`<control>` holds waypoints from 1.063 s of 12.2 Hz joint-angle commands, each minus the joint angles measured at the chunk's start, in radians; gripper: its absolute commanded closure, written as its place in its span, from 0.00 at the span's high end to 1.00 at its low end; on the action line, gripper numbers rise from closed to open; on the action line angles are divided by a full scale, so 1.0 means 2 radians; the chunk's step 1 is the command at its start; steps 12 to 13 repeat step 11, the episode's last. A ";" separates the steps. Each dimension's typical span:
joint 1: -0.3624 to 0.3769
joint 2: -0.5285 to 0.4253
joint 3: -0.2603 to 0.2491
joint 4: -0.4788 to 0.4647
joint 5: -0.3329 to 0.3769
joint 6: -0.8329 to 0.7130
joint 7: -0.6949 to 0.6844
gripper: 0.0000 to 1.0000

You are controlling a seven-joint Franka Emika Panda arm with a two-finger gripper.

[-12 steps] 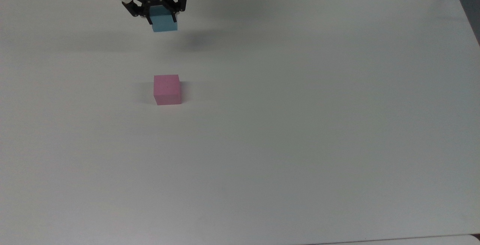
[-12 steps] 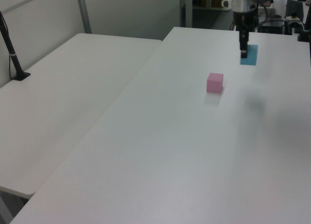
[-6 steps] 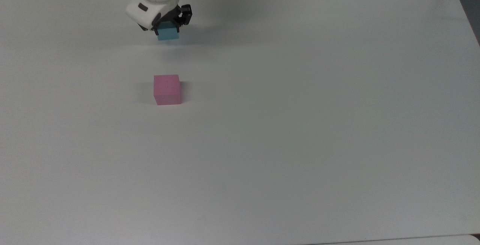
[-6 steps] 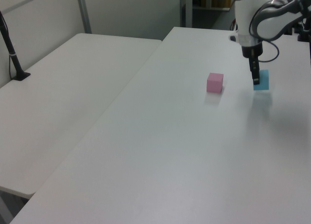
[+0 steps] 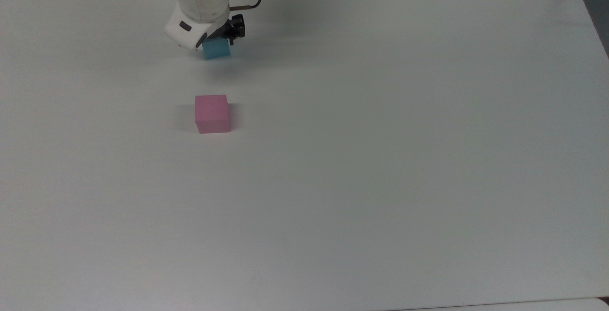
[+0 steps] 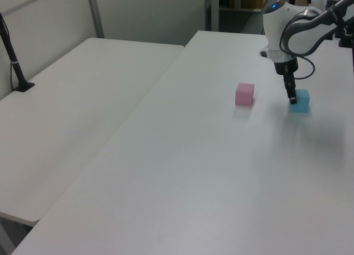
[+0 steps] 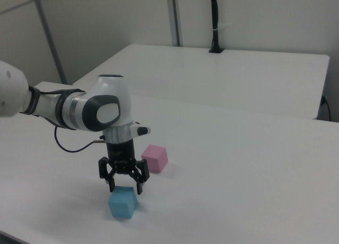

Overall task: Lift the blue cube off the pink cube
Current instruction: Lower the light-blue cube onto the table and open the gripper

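Matte blue cube (image 7: 123, 202) flat on white worktop (image 5: 380, 159), apart from pink cube (image 7: 154, 158); hand (image 7: 125, 187) spread open just above, holding nothing.

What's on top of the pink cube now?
Nothing. The pink cube has a bare top. The blue cube sits apart from it on the table, with the open end effector just above it.

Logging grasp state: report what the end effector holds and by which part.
Nothing, it seems. The end effector hangs with jaws spread just over the blue cube, which sits on the table, apart from the pink cube.
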 commanded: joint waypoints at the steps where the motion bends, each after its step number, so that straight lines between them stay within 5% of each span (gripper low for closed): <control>1: 0.001 -0.031 -0.002 0.029 -0.003 -0.057 0.002 1.00; 6: 0.000 -0.042 0.015 0.241 0.030 -0.208 0.071 1.00; 9: -0.060 -0.040 0.091 0.286 0.040 -0.238 0.140 1.00; 13: -0.076 -0.038 0.101 0.292 0.041 -0.235 0.159 1.00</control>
